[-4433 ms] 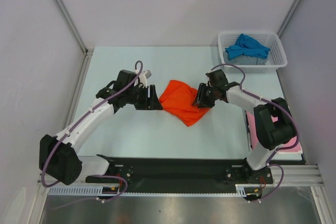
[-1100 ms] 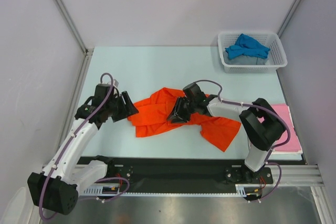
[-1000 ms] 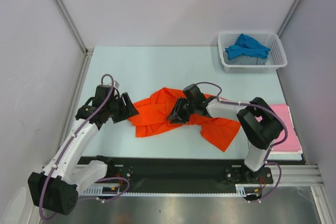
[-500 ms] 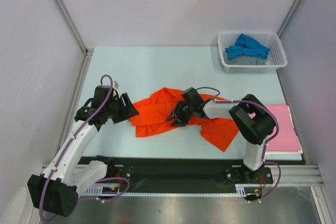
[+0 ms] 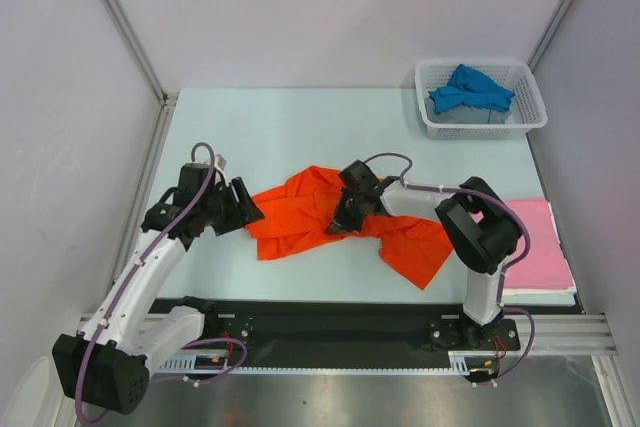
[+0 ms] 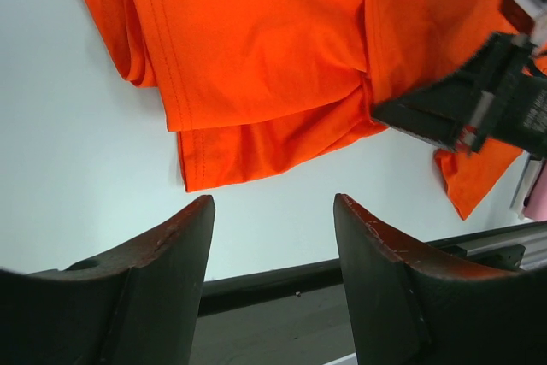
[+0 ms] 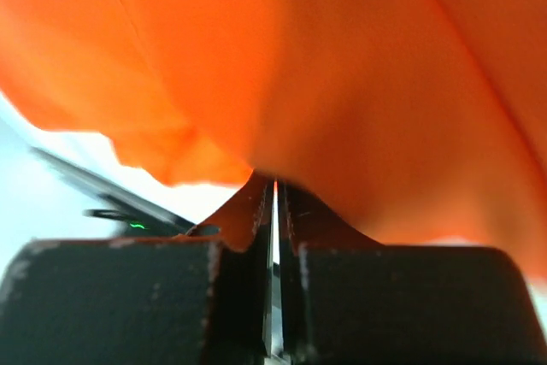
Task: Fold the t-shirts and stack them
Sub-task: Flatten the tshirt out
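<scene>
Orange-red t-shirt (image 5: 295,215): soft, light, limp; right gripper (image 5: 340,224) pinching its middle fold; left gripper (image 5: 250,212) spread, empty, at 9 o'clock; probably best taken by hem corners.

No legible text, no readable labels, brands, numbers or signs in any view

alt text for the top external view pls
An orange-red t-shirt lies spread and crumpled between two robot arms, the right gripper shut on its middle and the left gripper open beside its left edge. A pink t-shirt lies flat at the right; a blue t-shirt sits in a white mesh basket behind it.
</scene>
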Controlling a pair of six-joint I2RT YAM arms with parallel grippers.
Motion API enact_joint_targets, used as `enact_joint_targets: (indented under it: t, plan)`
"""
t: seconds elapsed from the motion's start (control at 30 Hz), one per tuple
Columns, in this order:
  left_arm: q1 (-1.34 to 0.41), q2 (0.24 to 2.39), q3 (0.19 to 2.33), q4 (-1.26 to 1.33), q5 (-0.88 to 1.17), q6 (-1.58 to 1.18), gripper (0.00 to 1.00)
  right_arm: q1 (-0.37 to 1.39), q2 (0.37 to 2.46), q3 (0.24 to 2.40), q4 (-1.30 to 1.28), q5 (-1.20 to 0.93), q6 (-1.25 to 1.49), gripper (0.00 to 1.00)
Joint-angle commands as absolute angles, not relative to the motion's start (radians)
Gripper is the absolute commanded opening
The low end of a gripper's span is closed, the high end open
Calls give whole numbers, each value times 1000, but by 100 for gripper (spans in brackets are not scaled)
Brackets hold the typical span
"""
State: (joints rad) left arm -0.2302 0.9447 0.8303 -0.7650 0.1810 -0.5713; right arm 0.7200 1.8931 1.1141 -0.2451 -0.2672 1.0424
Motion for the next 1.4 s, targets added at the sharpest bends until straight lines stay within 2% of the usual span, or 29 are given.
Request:
enact_joint_targets:
  t: [0.0, 0.13, 0.27, 0.3, 0.4, 0.5, 0.63, 0.7, 1.0, 1.1, 1.27, 1.37]
  plan:
    - [-218, 930, 850, -762, 149, -538, 64, 727, 1689, 1134, -506, -138, 846, 0]
    - [-218, 945, 853, -773, 140, -520, 66, 706, 1465, 1025, -707, -71, 717, 0]
    - [-218, 940, 844, -779, 123, -522, 69, 628, 1176, 751, -905, -81, 710, 0]
    - [-219, 939, 842, -781, 123, -526, 70, 605, 1023, 717, -938, -81, 727, 0]
    - [-219, 914, 835, -796, 120, -551, 73, 496, 758, 661, -1049, -67, 733, 0]
    - [-219, 865, 805, -796, 144, -597, 77, 437, 643, 702, -1103, -66, 778, 0]
    - [-219, 812, 755, -830, 118, -692, 87, 379, 678, 770, -1169, -60, 798, 0]
    - [-219, 796, 724, -842, 45, -756, 88, 357, 683, 788, -1143, -60, 781, 0]
    - [-123, 991, 724, -704, 78, -718, 72, 301, 744, 833, -1120, -100, 692, 0]
    - [-89, 1057, 704, -646, 103, -696, 71, 285, 742, 827, -1111, -115, 686, 0]
    - [-67, 1121, 684, -535, 156, -693, 56, 272, 745, 819, -1097, -132, 670, 0]
    - [-69, 1147, 690, -545, 127, -696, 55, 259, 752, 818, -1094, -132, 655, 0]
